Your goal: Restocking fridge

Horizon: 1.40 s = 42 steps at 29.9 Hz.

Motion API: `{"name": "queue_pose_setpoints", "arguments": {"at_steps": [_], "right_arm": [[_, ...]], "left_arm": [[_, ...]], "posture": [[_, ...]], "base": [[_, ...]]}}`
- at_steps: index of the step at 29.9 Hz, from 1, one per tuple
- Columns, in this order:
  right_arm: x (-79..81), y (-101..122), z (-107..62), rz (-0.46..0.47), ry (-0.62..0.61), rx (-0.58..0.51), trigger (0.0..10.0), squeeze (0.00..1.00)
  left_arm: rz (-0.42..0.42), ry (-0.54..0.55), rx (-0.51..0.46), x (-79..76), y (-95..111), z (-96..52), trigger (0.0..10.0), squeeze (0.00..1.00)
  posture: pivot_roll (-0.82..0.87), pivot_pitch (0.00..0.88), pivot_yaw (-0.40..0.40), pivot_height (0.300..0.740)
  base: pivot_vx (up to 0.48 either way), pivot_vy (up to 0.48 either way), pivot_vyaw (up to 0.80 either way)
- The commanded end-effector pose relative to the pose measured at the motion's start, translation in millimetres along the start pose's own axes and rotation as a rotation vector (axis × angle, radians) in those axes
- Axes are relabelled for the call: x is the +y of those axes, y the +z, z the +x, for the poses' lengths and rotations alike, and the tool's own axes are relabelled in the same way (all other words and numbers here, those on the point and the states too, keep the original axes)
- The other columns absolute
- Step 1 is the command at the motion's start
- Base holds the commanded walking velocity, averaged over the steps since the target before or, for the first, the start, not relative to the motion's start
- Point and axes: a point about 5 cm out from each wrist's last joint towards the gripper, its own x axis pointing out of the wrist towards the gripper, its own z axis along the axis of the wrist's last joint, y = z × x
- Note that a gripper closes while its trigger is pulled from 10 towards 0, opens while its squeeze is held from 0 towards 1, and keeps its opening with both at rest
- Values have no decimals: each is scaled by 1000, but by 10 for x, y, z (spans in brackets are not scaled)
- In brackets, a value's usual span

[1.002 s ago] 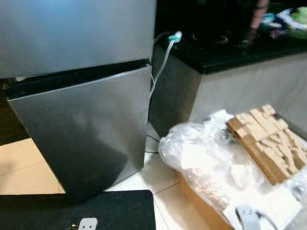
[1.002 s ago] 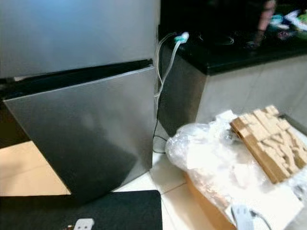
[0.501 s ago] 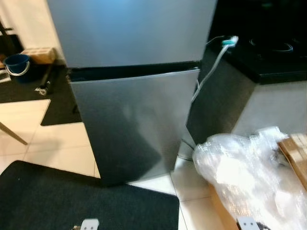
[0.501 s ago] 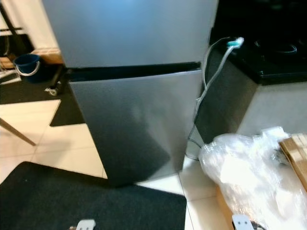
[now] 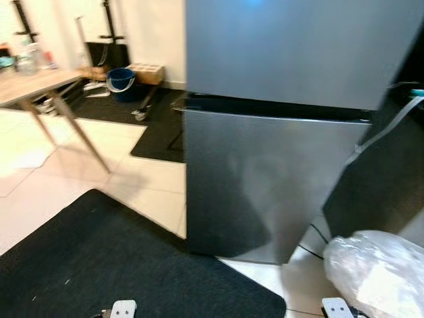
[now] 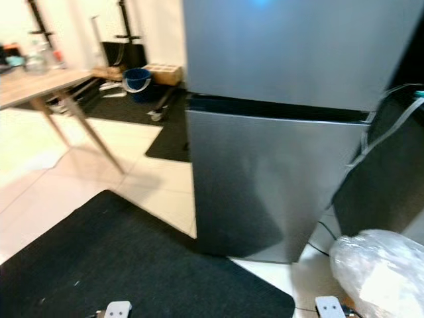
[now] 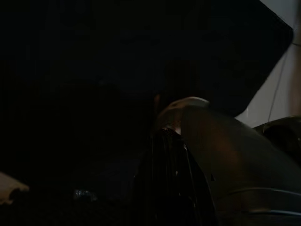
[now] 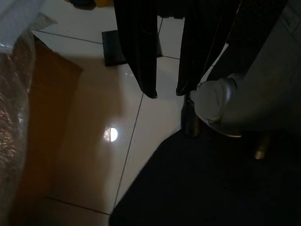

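left eye view: fridge beside mat

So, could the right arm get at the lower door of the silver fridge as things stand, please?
Probably not yet: the right tool hangs empty over the pale tiled floor, well short of the silver fridge's lower door, though nothing stands in the way.

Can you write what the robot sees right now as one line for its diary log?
fridge: doors closed | right hand: open, empty, hanging over floor tiles | plastic-wrapped bundle: on floor beside fridge | black mat: before fridge
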Motion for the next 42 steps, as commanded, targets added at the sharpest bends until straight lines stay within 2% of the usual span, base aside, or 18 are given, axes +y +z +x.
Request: {"name": "queue_pose_setpoints", "arguments": {"at_steps": [1,16,27,42], "right_arm": [[-26,-28,-10,1,-8,9,10000,0],[-60,12,-12,-19,-35,-1,10000,0],[-43,-9,-11,-15,-29,-2,10000,0],[-17,25,-4,-35,-3,-18,10000,0]], "left_arm": [[-7,-9,98,-31,-231,-37,10000,0],[-20,0,83,-28,-202,-30,10000,0],[20,19,87,-6,-197,-32,10000,0],[31,23,92,-10,-214,-35,10000,0]], "posture": [[-58,0,-64,740],[-65,0,-61,740],[-66,0,-61,740],[-65,0,-63,740]], "base": [[0,0,719],[0,0,55],[0,0,0],[287,0,41]]}}
